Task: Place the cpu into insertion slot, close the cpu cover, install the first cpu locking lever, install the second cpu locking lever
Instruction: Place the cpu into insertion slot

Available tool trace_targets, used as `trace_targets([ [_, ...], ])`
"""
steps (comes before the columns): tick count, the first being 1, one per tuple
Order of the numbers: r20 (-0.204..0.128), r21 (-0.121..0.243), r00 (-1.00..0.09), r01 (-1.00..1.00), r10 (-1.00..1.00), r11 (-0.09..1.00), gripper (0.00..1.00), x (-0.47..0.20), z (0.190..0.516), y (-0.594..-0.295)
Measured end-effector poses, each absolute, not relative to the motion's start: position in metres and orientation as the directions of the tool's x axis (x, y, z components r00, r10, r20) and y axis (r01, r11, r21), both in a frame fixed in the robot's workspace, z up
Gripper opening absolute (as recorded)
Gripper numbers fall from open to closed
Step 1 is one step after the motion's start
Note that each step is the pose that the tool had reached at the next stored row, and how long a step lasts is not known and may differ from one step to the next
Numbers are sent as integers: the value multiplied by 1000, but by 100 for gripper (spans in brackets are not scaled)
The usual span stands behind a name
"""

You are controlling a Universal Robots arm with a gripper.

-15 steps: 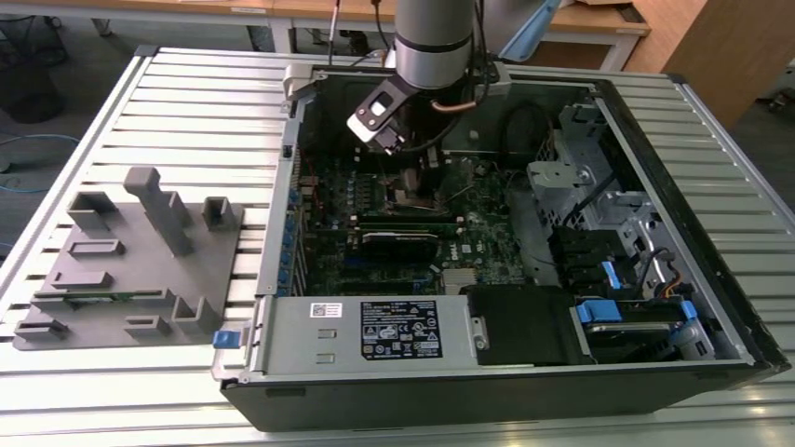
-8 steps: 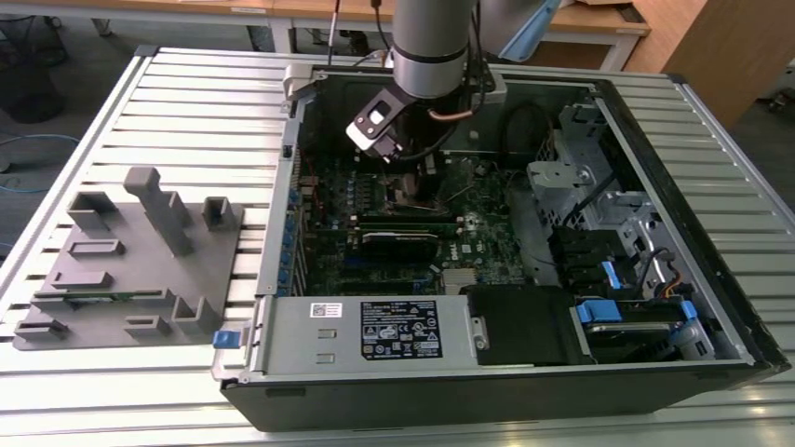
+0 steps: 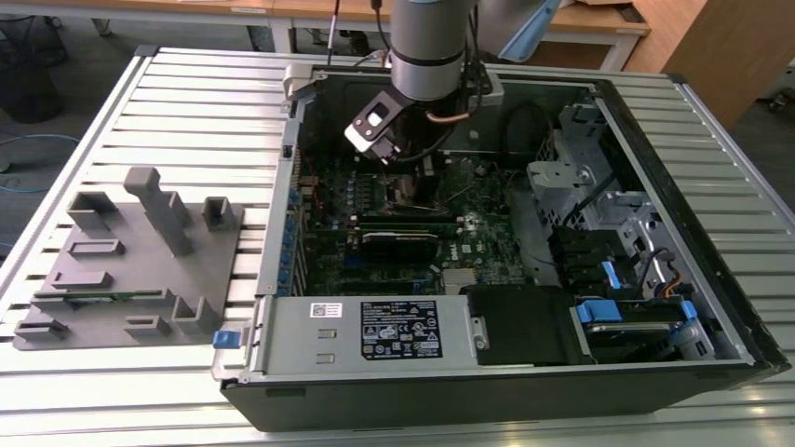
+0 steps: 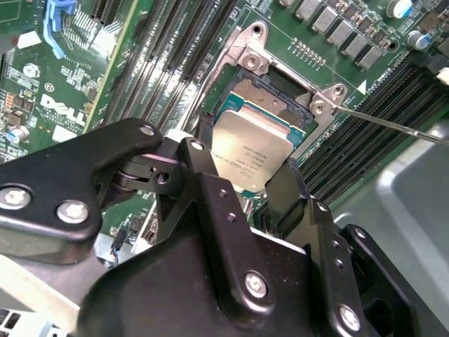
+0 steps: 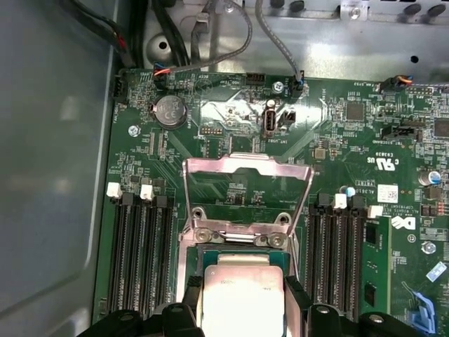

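Note:
My gripper (image 4: 245, 163) is shut on the cpu (image 4: 254, 149), a flat silvery square held by two opposite edges between the black fingers (image 4: 286, 184). It hangs low over the insertion slot (image 4: 261, 97), whose contact field shows past the chip's far edge. In the first wrist view the cpu (image 5: 242, 298) sits between the fingertips, and the cpu cover (image 5: 245, 168) stands swung open behind the slot. A thin metal lever rod (image 4: 386, 123) sticks out from the slot's corner. In the exterior view the gripper (image 3: 404, 172) reaches down into the open computer case over the green board.
Long black memory slots (image 5: 140, 246) flank the socket on both sides. The case wall (image 5: 49, 175) rises close by. A power supply (image 3: 372, 331), drive cage (image 3: 597, 186) and cables fill the case. A grey fixture plate (image 3: 125, 261) lies on the table at the exterior view's left.

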State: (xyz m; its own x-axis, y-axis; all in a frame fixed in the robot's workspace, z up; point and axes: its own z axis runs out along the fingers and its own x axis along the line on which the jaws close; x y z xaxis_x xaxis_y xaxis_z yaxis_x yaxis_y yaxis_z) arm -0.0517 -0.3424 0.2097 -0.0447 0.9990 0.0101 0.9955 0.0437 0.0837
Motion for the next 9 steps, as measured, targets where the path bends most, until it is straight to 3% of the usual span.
trace_targets([
  [9,10,84,-44,996,999,43,54,-53,204,-340],
])
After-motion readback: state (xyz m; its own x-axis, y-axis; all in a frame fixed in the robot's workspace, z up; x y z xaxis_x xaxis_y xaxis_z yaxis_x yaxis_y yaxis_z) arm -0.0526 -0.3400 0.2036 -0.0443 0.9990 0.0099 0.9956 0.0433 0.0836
